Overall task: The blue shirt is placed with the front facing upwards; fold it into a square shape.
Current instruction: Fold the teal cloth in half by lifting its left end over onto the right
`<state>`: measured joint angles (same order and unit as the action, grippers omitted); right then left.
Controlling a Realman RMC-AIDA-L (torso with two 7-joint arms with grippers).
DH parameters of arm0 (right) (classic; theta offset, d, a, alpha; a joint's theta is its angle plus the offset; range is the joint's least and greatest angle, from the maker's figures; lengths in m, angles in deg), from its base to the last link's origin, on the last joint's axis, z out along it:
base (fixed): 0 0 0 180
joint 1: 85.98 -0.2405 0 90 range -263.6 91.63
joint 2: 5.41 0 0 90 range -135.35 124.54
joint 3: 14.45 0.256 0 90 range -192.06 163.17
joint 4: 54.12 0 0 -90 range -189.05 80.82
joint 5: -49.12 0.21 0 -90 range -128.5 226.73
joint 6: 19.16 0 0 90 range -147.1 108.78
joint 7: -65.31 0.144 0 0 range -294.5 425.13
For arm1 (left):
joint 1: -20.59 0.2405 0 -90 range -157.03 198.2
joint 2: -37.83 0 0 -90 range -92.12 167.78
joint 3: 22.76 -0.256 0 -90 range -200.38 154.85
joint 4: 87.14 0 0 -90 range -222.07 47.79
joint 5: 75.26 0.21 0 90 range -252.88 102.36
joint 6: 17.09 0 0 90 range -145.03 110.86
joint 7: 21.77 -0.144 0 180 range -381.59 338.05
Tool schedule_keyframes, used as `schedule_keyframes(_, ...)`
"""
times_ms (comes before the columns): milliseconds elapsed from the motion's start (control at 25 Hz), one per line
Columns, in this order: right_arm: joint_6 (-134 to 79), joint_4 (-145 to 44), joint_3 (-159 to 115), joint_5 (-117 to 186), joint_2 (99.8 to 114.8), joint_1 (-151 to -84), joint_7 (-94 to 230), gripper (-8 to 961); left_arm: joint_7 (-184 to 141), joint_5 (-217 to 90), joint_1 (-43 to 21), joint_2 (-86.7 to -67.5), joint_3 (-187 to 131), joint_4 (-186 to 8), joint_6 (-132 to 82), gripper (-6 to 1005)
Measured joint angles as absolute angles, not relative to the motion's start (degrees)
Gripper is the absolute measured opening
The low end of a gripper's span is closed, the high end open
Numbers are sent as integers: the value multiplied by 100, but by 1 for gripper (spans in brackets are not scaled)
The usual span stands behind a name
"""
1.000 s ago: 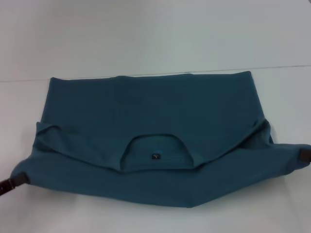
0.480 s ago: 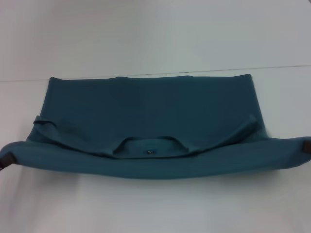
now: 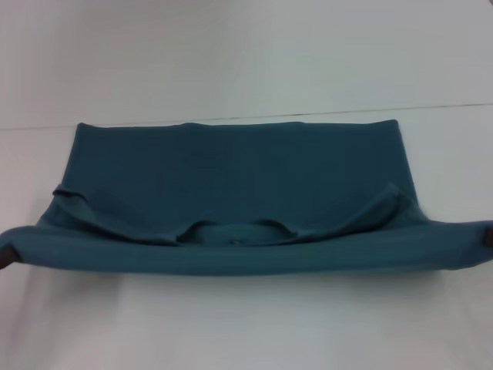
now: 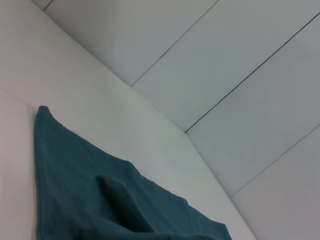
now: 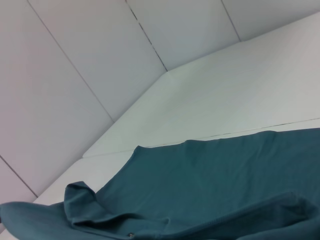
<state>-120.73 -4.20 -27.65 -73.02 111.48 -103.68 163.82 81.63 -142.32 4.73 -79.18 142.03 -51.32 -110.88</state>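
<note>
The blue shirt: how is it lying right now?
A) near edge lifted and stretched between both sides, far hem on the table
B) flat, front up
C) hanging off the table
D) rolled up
A: the blue shirt has its near edge pulled taut from the left gripper to the right gripper, and its far hem lies on the table.

The left gripper (image 3: 5, 256) shows only as a dark sliver cut by the head view's edge, pinching the blue shirt (image 3: 231, 185); how its fingers stand cannot be told. The right gripper (image 3: 487, 235) is likewise clipped at the opposite edge. Between the two grippers, the raised front fold hides most of the collar (image 3: 235, 231) and the small label inside the neck.
</note>
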Motion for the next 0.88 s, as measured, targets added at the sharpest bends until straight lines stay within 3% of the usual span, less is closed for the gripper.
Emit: schedule_keyframes(880, -12876, -409, -2354, -7043, 11211, -9962, 16233, 55, 7710, -14680, 1288, -7930, 14203, -5241, -11779, 76)
